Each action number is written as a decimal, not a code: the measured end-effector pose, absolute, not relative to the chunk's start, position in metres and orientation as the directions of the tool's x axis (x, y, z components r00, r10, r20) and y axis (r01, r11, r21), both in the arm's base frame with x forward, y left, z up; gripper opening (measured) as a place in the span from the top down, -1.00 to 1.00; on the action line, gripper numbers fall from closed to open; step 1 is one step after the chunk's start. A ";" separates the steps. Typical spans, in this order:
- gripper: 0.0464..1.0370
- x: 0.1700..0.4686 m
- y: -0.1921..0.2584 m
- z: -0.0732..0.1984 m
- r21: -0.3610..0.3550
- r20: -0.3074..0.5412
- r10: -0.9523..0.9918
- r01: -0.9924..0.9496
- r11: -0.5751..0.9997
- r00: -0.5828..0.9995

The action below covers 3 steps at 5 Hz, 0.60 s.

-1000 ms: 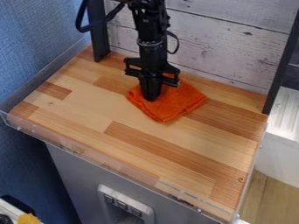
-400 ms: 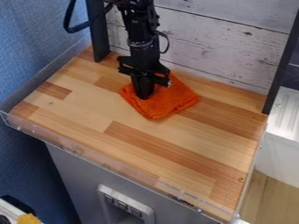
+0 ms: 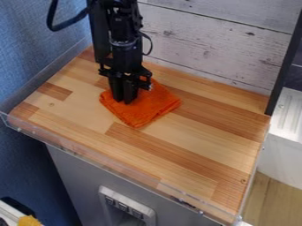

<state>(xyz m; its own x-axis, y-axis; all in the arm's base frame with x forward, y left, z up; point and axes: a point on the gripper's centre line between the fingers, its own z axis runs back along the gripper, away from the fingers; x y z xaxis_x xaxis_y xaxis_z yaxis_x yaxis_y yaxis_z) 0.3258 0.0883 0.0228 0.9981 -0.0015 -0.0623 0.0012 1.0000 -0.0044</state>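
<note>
Left of centre on the wooden worktop lies a folded orange cloth (image 3: 147,108), roughly a diamond with its near corner toward the front edge. The black gripper (image 3: 124,101) points straight down onto the cloth's left part, its two fingers close together and shut on the fabric. Most of the cloth spreads out flat to the right of the fingers. Where exactly the fabric is pinched is hidden.
The wooden worktop (image 3: 194,145) has a clear plastic lip (image 3: 106,165) along its front. Dark posts stand at the back left and at the right (image 3: 286,66), beside a whitewashed plank wall (image 3: 212,44). A blue wall is at the left.
The gripper has moved left across the worktop, and the orange cloth has slid left with it, ending slightly nearer the front.
</note>
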 end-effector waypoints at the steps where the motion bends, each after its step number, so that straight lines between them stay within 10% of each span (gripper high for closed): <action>1: -0.49 0.319 0.088 0.051 0.004 -0.046 -0.009 0.009 1.000 0.999; 2: -0.92 0.307 0.090 0.067 0.008 -0.033 -0.005 0.005 1.000 0.999; 3: -0.93 0.298 0.092 0.083 0.004 -0.011 -0.003 0.003 1.000 1.000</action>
<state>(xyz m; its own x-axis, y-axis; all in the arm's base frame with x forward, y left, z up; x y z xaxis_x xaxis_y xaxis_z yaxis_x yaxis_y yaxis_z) 0.2976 0.0919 0.0828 0.9999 -0.0033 -0.0108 0.0033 1.0000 0.0039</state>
